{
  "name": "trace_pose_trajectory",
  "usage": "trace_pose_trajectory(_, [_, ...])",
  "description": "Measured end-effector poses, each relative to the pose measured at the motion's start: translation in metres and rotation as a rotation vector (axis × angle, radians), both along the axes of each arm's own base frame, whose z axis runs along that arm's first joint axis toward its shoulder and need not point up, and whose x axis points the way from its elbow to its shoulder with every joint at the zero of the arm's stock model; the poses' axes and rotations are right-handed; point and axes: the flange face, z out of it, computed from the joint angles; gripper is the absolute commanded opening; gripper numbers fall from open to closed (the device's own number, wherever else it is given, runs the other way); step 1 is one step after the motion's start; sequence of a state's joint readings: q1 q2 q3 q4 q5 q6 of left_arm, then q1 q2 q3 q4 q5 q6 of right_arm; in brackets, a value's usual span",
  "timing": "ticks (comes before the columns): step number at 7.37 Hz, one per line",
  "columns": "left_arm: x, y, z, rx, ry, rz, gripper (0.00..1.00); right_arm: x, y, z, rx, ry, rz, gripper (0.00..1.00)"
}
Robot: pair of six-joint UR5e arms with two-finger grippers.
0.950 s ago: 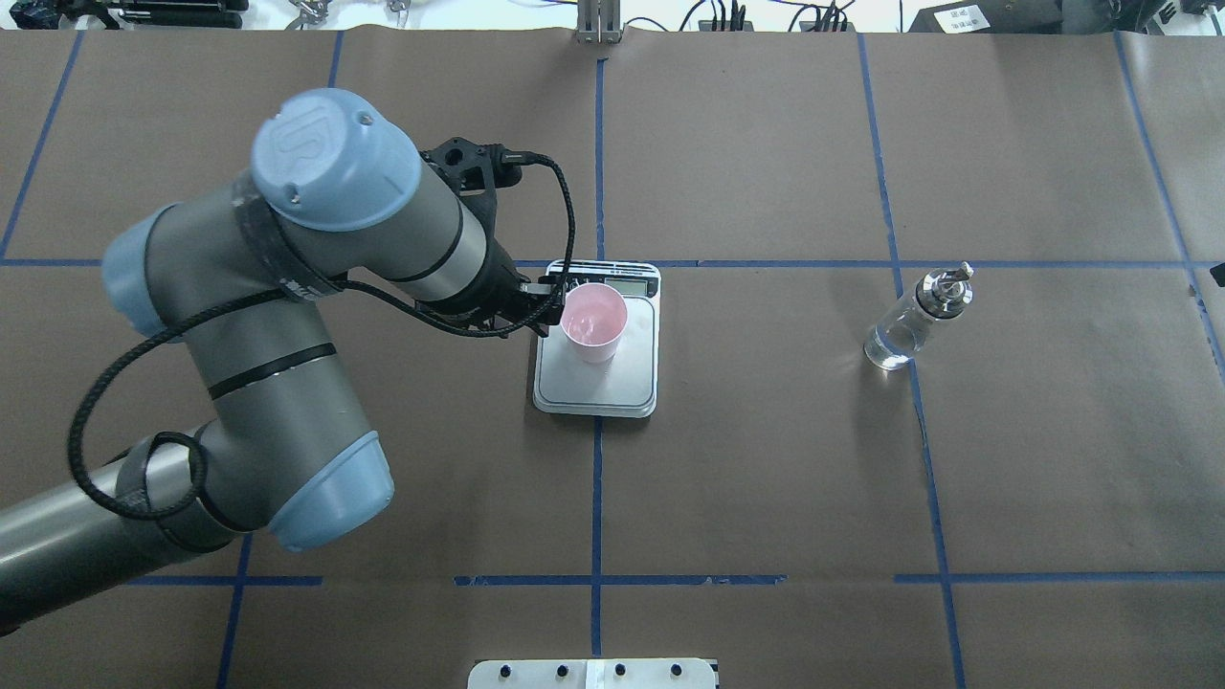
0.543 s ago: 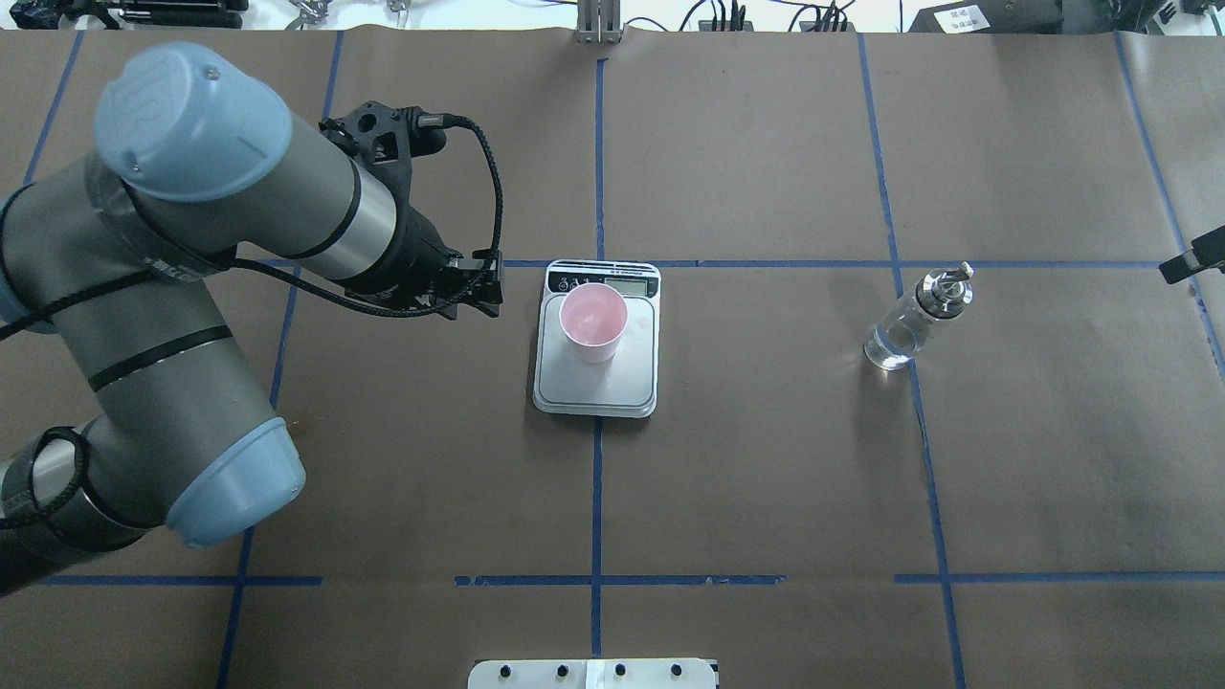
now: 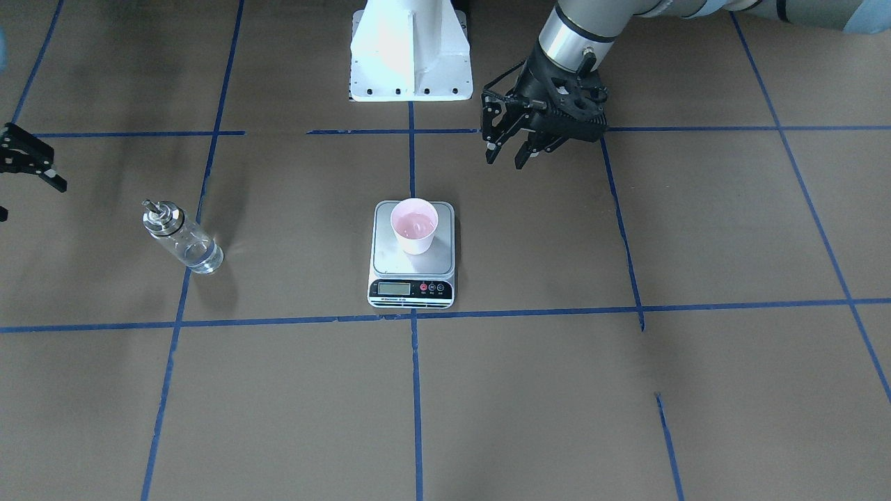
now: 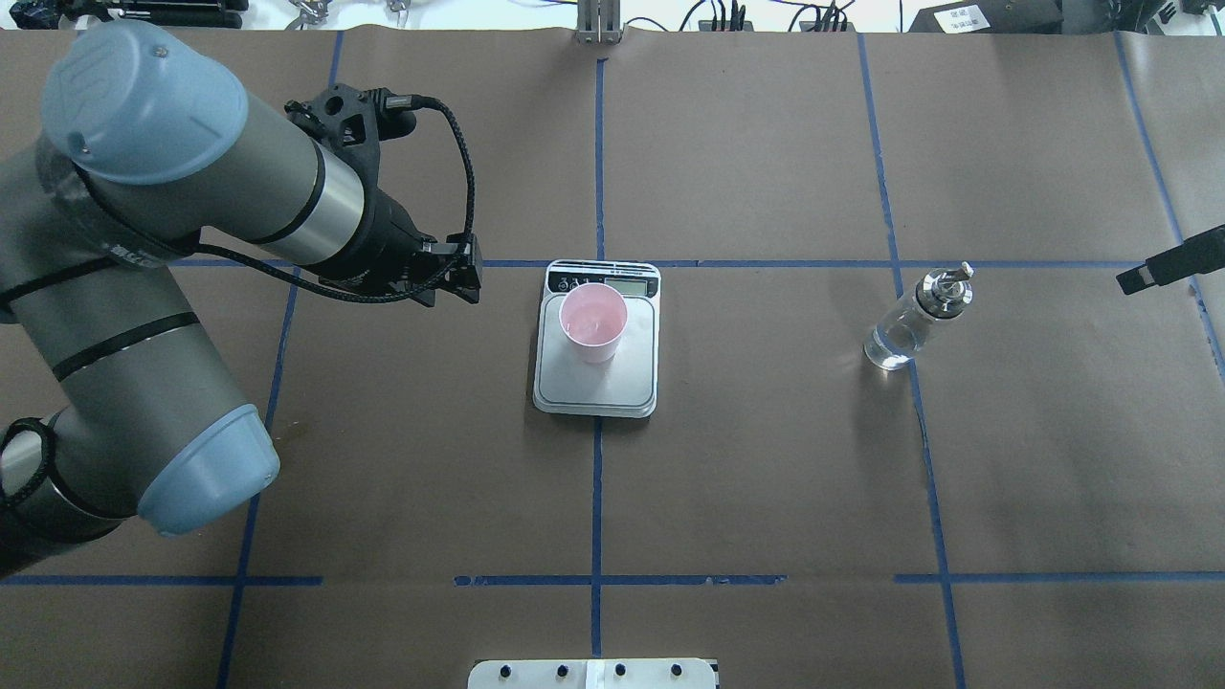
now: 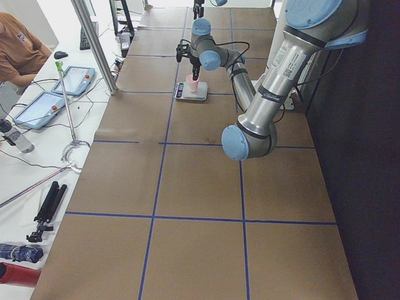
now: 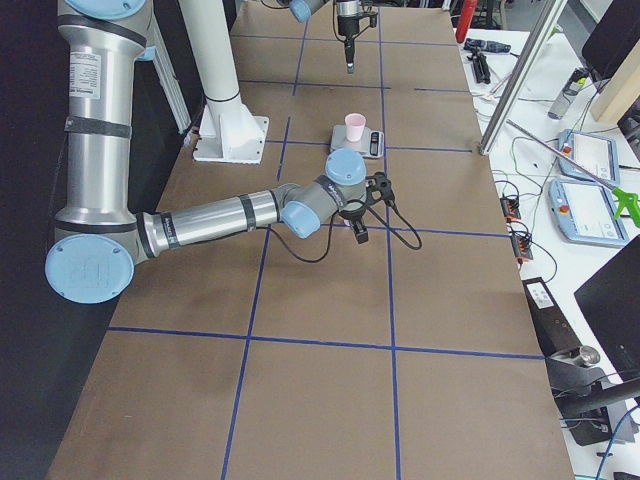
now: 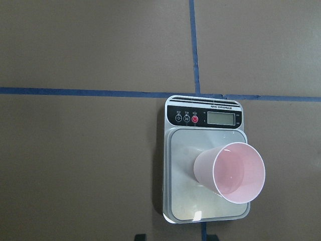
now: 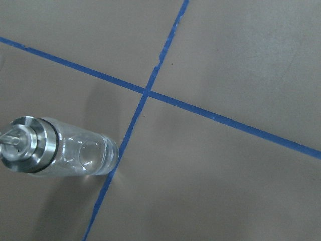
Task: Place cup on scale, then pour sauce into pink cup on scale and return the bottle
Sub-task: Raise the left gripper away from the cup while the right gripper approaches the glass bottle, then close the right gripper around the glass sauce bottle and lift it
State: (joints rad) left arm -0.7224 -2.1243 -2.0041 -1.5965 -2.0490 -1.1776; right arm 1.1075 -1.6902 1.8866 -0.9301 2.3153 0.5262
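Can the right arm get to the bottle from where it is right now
Probably yes. The right gripper is open beside the bottle, which stands alone on the table; nothing lies between them.

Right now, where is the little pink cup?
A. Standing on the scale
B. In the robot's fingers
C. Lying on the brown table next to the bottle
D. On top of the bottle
A. The cup stands upright on the scale, with no gripper touching it; the left gripper hangs open off to the side, and the bottle stands far away.
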Motion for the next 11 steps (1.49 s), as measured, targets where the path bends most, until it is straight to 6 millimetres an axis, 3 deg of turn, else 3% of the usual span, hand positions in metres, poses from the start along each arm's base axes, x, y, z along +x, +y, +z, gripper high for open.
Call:
trace_pose_trajectory(2, [-0.029, -0.019, 0.029, 0.063, -0.044, 0.017, 0.54, -0.062, 0.036, 0.000, 0.010, -0.037, 0.084, 1.00])
trace_pose_trajectory(3, [-0.043, -0.027, 0.041, 0.090, -0.063, 0.029, 0.63, -0.087, 0.051, 0.000, 0.008, -0.043, 0.097, 1.00])
trace_pose_trajectory(6, [-0.072, -0.045, 0.063, 0.144, -0.104, 0.043, 0.65, -0.166, 0.101, -0.017, 0.002, -0.053, 0.156, 1.00])
trace_pose_trajectory(8, [-0.089, -0.052, 0.081, 0.173, -0.131, 0.061, 0.65, -0.192, 0.117, -0.021, 0.019, -0.050, 0.284, 1.00])
trace_pose_trajectory(11, [-0.096, -0.054, 0.099, 0.196, -0.160, 0.085, 0.66, -0.210, 0.126, -0.022, 0.028, -0.068, 0.517, 1.00])
